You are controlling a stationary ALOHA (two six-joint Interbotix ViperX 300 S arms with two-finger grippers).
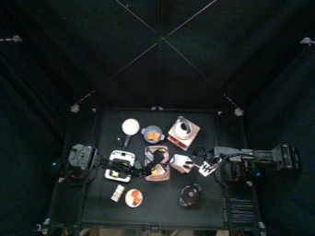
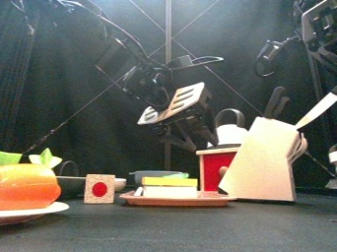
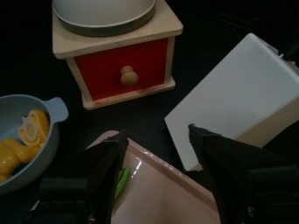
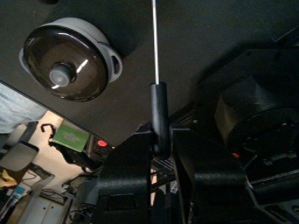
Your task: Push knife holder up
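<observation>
The knife holder [image 3: 239, 87] is a white wedge-shaped block standing beside a wooden box with a red drawer; it also shows as the white knife holder [image 2: 263, 157] at the right and the knife holder [image 1: 182, 163] mid-table. My left gripper [image 3: 158, 175] is open just short of it, its jaws spread over a pinkish board [image 3: 163, 188], touching nothing. My right gripper [image 4: 162, 153] is shut on a knife [image 4: 155, 44], dark handle in the jaws and thin blade pointing away. From above, the right gripper [image 1: 207, 166] sits just right of the holder.
The red-drawered wooden box with a white kettle on top stands close to the holder. A blue bowl [image 3: 24, 140] of yellow pieces lies beyond the board. A black lidded pot [image 4: 70, 57] stands near the right arm. A plate with an orange item [image 2: 27, 187] is front left.
</observation>
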